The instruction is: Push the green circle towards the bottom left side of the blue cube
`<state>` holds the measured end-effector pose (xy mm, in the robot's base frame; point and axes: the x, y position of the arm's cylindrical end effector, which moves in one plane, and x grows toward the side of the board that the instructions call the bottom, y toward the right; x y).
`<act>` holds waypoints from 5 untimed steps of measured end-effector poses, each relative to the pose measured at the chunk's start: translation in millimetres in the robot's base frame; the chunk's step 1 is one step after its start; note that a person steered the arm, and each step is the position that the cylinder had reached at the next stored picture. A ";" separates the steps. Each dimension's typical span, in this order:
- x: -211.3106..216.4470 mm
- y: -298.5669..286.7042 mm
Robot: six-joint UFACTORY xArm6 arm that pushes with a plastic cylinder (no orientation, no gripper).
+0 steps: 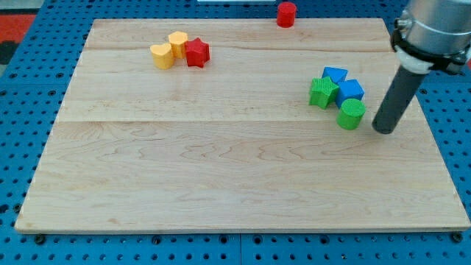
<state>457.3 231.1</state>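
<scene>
My tip (383, 129) just right of green circle (352, 114), below blue cube (349, 90).

A red cylinder (286, 14), red star (196, 52), two yellow blocks (170, 50) and green star (322, 92) occupy the wooden board (221, 169).

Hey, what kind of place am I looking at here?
Probably a robotics lab test bench: a wooden board sits on a blue pegboard base, with small coloured blocks like the green circle and my tip to its right.

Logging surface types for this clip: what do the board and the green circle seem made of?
The board looks like pale wood, lightly sealed: grain streaks and plank seams show. The green circle, left of my tip, looks like matte plastic or painted wood; its even flat colour leaves that open.
</scene>
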 end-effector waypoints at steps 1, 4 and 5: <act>-11.1 -19.9; -1.5 -46.3; 18.9 33.5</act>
